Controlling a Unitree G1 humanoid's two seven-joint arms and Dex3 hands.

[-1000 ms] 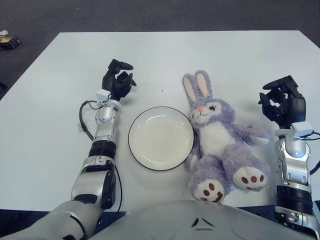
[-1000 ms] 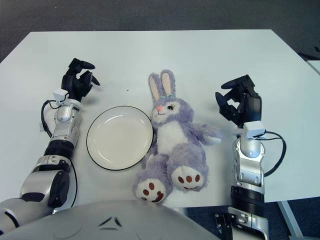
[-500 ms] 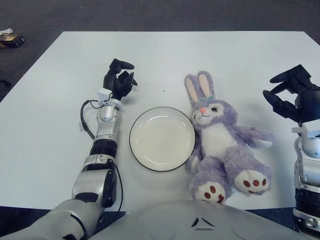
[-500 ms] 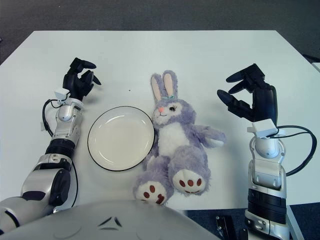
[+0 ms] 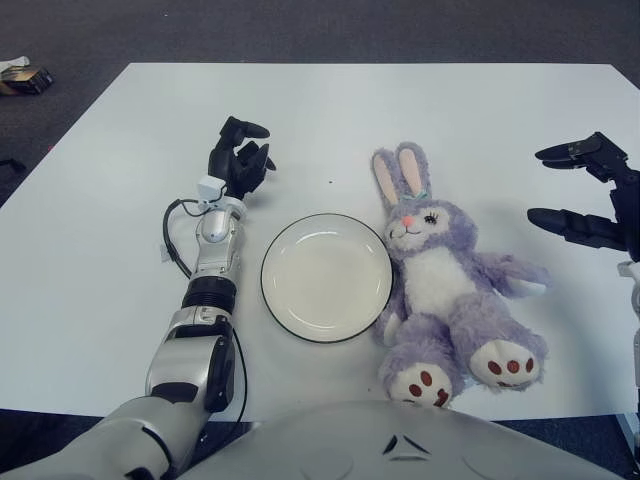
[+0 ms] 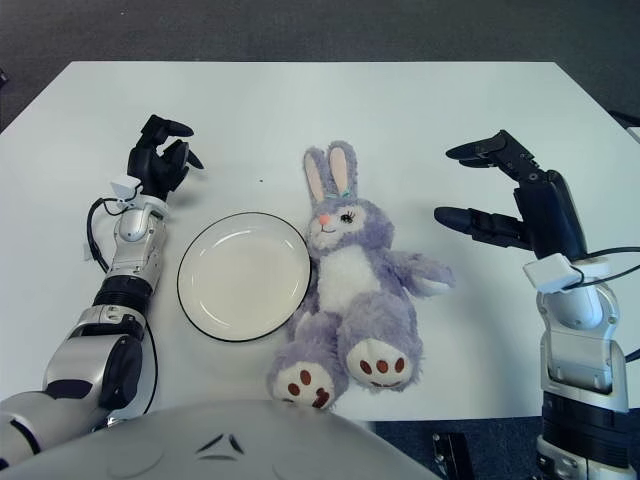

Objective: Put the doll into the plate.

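A purple plush bunny doll (image 6: pixel 345 285) lies on its back on the white table, ears pointing away from me, feet toward me. Its left side touches the rim of a white plate (image 6: pixel 243 275) with a dark edge, which holds nothing. My right hand (image 6: pixel 490 190) hovers right of the doll, raised off the table, fingers spread wide toward the doll and holding nothing. My left hand (image 6: pixel 160 165) shows left of and beyond the plate, its fingers curled and holding nothing.
The white table (image 6: pixel 330 110) reaches to the far edge, with dark carpet beyond it. A small dark object (image 5: pixel 25 78) lies on the floor at the far left.
My right hand has lifted and turned, and its fingers have gone from curled to spread wide. The left hand, doll and plate stay where they were.
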